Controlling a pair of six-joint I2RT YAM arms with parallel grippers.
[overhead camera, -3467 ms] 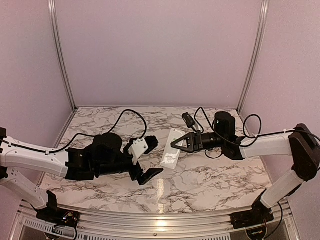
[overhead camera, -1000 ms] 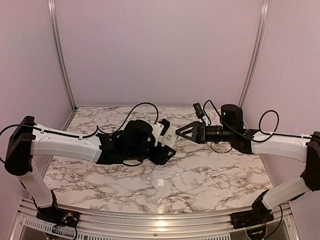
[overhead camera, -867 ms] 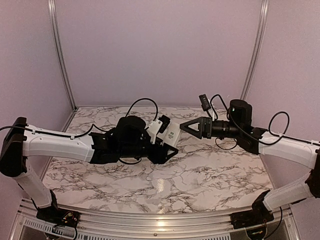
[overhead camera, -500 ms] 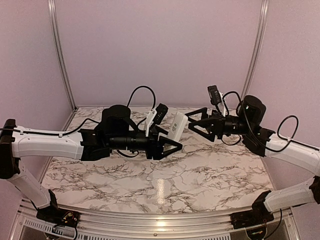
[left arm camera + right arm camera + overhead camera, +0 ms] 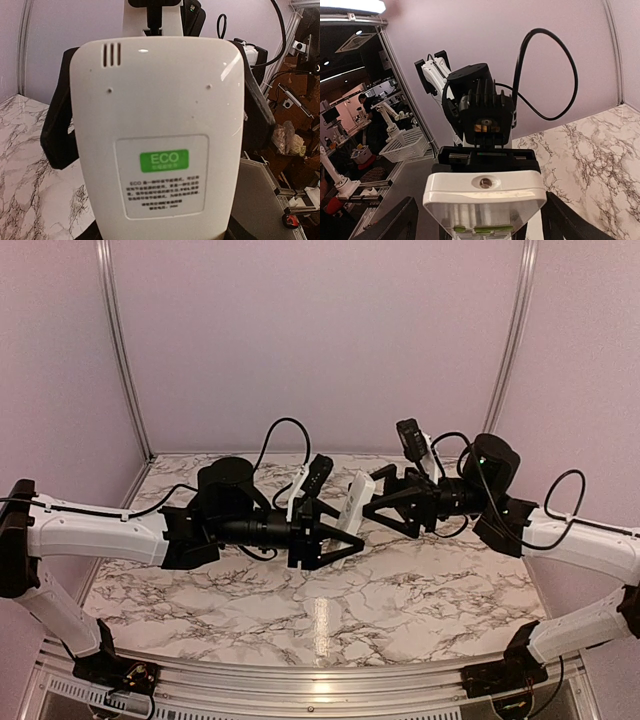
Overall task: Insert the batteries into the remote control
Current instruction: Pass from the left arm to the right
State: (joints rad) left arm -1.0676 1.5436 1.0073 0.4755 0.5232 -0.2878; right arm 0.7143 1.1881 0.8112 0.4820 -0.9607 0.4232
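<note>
Remote control (image 5: 358, 502) gripped aloft in left hand (image 5: 347, 528), right hand (image 5: 372, 495) spread wide around its end

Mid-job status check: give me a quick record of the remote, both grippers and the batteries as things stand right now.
remote control: held in the air above the marble table; its back, with a green ECO label, faces the left wrist view
left gripper: jaws shut on the remote control's sides
right gripper: jaws open, one on each side of the remote control's far end; contact cannot be told
batteries: none in view
</note>
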